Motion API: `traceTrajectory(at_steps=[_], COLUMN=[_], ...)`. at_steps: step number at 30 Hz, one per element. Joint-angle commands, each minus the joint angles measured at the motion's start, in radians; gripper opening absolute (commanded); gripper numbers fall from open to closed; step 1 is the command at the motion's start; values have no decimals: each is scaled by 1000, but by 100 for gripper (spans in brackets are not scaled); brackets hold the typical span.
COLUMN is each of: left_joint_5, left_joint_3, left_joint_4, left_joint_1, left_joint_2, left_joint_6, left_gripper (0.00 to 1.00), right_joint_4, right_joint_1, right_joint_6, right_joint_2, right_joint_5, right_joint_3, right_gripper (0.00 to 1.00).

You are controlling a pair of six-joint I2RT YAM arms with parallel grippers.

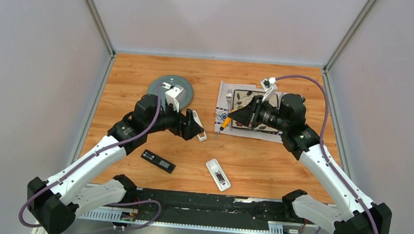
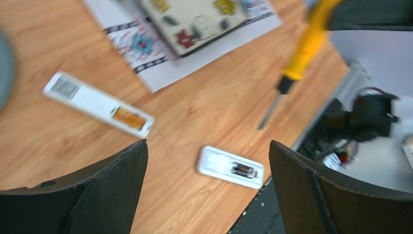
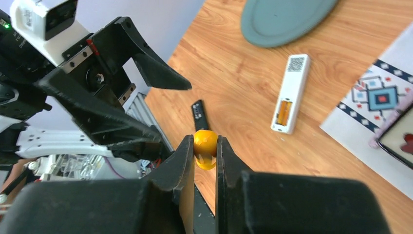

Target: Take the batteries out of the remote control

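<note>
The left gripper [image 2: 208, 146] is hanging over the table [image 2: 204, 97] with its fingers spread wide and nothing between them. The right gripper [image 3: 205, 152] is clamping the rounded orange end of a screwdriver [image 2: 306, 46], whose blade is pointing down at bare wood beyond the left fingers.

The gold batteries [image 3: 284, 111] are sitting in the open bay of a white remote [image 3: 291, 90]. It is lying flat, outside one left finger and well ahead of the right fingertips. A second white remote [image 2: 229, 167], showing a dark cell [image 2: 243, 170], is lying ahead of the gap between the left fingers, near the table's edge.

The main risk is that nothing is holding either remote. If the blade pries at a cell, it will probably shove or flip the light case instead of lifting the cell. With the grip so far back on the handle, the tool may also twist between the fingers and skid off the round battery. A cell that pops free could roll off the table, and the two arms are working close enough to knock together.
</note>
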Motion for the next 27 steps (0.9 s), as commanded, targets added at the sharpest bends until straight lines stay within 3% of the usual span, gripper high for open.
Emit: traceTrajectory(at_steps=[1,9,19,27], left_joint_5=[-326,-365,-158,-104], left_joint_3=[-60,-44,75,66], left_joint_4=[-72,-148,-138,-102], left_joint_1=[39,61,61,61], left_joint_2=[-39,102,424,452], left_joint_6=[-111,-113,-118,-93], left_gripper=[100,99,96,95], right_joint_4=[-57,-107,-120,-126], right_joint_1=[-1,-3,-6,-7], right_joint_6=[-91,-168,-199,-206], right_joint_2=[-63,-31,2,27], right_joint_5=[114,148,165,151], right_joint_3=[-24,-59,-73,-88], right_gripper=[0,0,0,0])
